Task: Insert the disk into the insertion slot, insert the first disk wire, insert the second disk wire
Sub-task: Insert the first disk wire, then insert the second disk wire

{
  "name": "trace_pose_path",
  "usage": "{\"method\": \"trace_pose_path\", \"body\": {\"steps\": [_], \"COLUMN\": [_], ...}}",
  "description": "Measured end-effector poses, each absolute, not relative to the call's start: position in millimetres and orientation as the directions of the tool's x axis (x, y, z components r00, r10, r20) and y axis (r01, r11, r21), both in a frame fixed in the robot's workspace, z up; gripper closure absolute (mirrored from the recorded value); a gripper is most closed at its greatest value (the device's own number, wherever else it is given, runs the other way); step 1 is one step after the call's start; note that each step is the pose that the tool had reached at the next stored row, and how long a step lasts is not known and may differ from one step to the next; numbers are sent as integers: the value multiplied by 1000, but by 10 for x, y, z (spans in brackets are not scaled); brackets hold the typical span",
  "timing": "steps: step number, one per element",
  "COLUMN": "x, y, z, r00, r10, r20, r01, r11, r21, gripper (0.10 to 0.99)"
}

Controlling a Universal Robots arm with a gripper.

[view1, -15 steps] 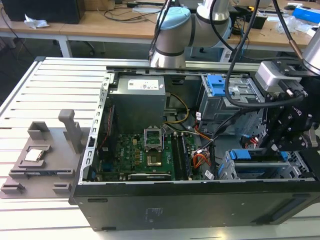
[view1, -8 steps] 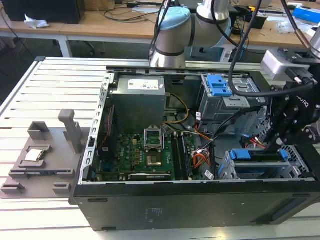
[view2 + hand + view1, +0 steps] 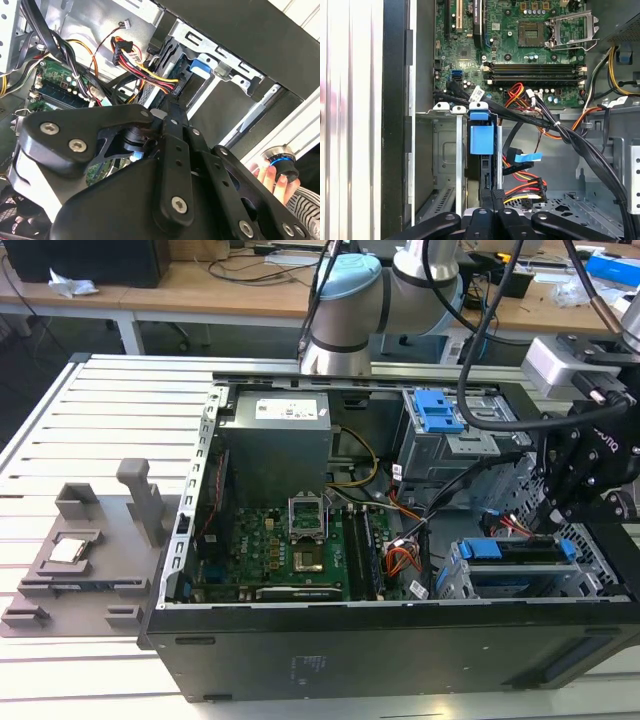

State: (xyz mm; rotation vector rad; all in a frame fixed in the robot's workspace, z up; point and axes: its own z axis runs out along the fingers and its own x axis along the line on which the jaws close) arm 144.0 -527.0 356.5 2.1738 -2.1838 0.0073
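The disk [image 3: 520, 558], in its blue carrier, lies inside the insertion slot [image 3: 455, 580], the silver cage at the case's near corner on the exterior view's right. The carrier's blue tab [image 3: 481, 137] sticks out of the cage [image 3: 445, 165]. My gripper [image 3: 553, 525] reaches down at the disk's wired end. Its fingers are shut together [image 3: 492, 196], tips at the black connector of the red-and-yellow wire [image 3: 160, 82] sitting at the disk's edge [image 3: 171, 111]. Whether they pinch it I cannot tell. A blue-tagged wire [image 3: 527, 157] hangs loose beside it.
The green motherboard [image 3: 300, 550] and a bundle of black cables [image 3: 560, 130] fill the case beside the cage. A taller bay with a blue latch [image 3: 438, 410] stands behind. A grey fixture [image 3: 90, 560] lies on the slatted table. A person's hand [image 3: 272, 177] holds a knob outside the case.
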Motion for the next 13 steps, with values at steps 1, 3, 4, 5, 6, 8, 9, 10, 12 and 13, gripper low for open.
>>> {"method": "trace_pose_path", "body": {"steps": [1,3,4,5,6,8,9,10,12,13], "x": [1440,1440,1440,1440,1440,1440,1440,1440,1440,1440], "y": [-5270,-5270,-5270,-5270,-5270,-5270,-5270,-5270,-5270,-5270], "z": [3565,3565,3565,3565,3565,3565,3565,3565,3565,3565], "r00": [-4,-4,-4,-4,-4,-4,-4,-4,-4,-4], "r10": [-999,-999,-999,-999,-999,-999,-999,-999,-999,-999], "r20": [46,46,46,46,46,46,45,45,45,45], "r01": [-999,-999,-999,-999,-999,-999,-999,-999,-999,-999], "r11": [5,5,5,5,6,5,5,5,5,5], "r21": [39,39,39,39,39,39,39,39,39,39], "gripper": [980,980,980,980,980,980,980,980,980,980]}}
